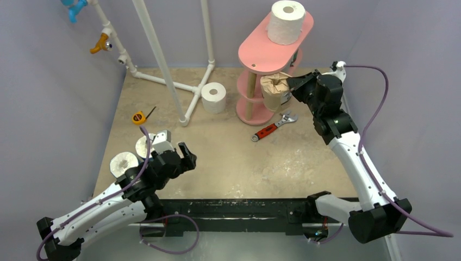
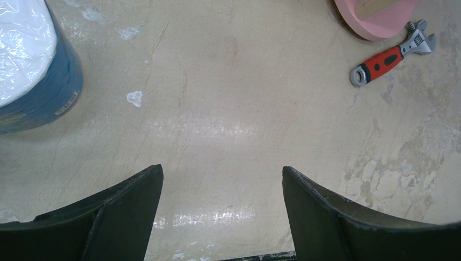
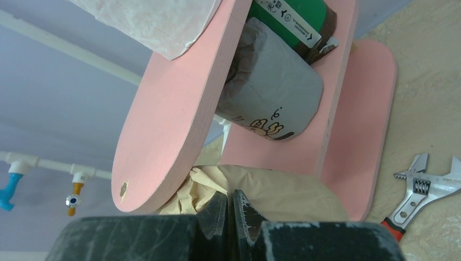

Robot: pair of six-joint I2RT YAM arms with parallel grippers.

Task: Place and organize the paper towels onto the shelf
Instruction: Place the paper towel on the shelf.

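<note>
While the right gripper (image 3: pixel 231 209) has its fingers nearly closed against the tan roll (image 1: pixel 273 89) under the top board of the shelf (image 1: pixel 255 54), I cannot tell whether they pinch its wrapper. A grey roll (image 3: pixel 272 92) and a green roll (image 3: pixel 296 16) sit deeper under that board, and a white roll (image 1: pixel 286 22) stands on top. The left gripper (image 2: pixel 222 169) hangs partly open over the table (image 1: pixel 228 157), empty, near a blue roll (image 2: pixel 32 70).
</note>
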